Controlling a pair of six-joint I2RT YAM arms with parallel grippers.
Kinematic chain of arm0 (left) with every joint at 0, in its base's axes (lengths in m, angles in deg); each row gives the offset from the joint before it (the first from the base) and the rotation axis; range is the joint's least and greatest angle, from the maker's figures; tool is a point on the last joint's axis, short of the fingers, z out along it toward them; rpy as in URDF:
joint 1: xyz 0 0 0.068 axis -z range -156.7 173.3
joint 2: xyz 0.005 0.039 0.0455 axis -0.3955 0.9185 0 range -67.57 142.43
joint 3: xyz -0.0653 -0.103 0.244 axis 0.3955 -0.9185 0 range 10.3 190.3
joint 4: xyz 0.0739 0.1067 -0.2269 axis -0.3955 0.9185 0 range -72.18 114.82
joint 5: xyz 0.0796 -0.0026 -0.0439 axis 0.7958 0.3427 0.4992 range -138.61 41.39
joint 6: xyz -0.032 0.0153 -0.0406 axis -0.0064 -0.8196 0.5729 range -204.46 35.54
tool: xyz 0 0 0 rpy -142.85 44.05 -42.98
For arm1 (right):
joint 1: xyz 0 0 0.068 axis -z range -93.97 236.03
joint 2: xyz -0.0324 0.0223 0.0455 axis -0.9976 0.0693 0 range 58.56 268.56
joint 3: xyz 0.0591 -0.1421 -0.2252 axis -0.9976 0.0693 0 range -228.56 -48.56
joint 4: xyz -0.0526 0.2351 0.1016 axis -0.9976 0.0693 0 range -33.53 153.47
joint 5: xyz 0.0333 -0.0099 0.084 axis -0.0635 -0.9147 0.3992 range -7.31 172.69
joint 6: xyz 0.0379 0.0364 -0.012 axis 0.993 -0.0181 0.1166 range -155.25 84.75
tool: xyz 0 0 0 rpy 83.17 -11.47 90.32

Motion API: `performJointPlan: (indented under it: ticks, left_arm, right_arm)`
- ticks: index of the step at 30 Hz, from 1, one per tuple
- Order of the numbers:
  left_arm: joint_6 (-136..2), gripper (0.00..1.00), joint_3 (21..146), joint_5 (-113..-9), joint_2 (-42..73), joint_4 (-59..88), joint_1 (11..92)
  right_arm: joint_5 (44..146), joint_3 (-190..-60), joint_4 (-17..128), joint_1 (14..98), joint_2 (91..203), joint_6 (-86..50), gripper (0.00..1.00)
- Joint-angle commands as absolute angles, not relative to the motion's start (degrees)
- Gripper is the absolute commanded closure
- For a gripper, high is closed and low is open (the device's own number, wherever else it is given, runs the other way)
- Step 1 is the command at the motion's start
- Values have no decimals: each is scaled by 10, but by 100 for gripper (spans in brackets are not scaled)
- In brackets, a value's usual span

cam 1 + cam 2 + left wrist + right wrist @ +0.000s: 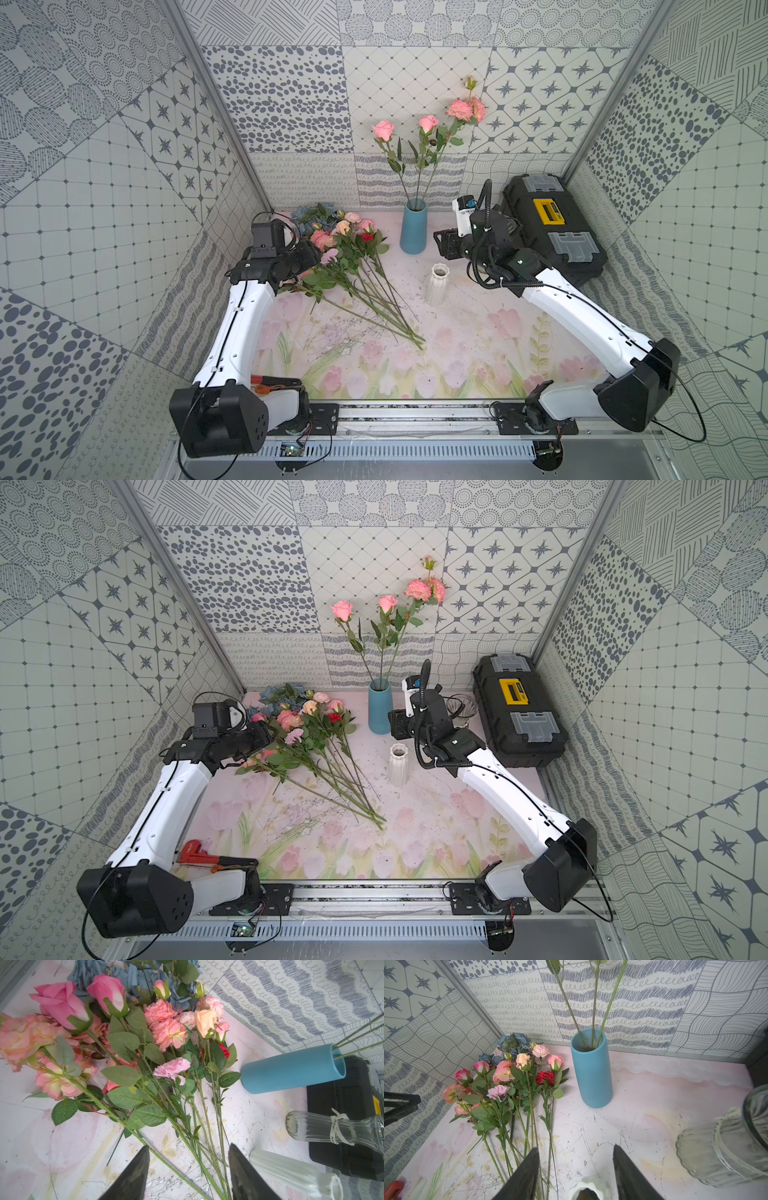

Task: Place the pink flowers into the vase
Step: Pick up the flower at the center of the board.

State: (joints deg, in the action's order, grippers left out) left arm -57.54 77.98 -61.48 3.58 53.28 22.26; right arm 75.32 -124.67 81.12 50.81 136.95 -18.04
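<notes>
The blue vase (pixel 413 228) (pixel 591 1072) stands at the back of the table with three pink flowers (pixel 428 122) (pixel 388 602) upright in it. More pink flowers (pixel 340 249) (pixel 166 1030) (pixel 502 1072) lie in a bundle on the table to its left, their stems fanning toward the front. My left gripper (pixel 189 1146) hovers open over those stems; several run below the gap, none pinched. My right gripper (pixel 576 1147) (pixel 442 247) is open and empty, right of the blue vase, above a white ribbed vase (pixel 436 284) (pixel 588 1188).
Dusty-blue hydrangeas (pixel 309 212) and a red carnation (pixel 545 1077) lie in the bundle. A clear glass vase (pixel 461 708) (pixel 324 1129) stands behind the right wrist, beside a black toolbox (pixel 548 224). A red pipe wrench (pixel 197 852) lies front left.
</notes>
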Motion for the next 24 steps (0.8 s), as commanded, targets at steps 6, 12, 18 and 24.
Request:
performJointPlan:
  ticks: [6,12,18,24]
  left_arm:
    - [-456,49,773,-473,76,582,349]
    - [-411,57,757,-466,128,544,392]
    - [-379,57,743,-465,184,521,396]
    - [-367,54,750,-463,223,496,396]
  right_arm:
    - [756,-1201,843,496,1324,-152,42]
    - [761,-1170,827,495,1314,-154,42]
    - [784,-1159,818,495,1306,-150,42]
    - [795,-1156,814,495,1302,-149,42]
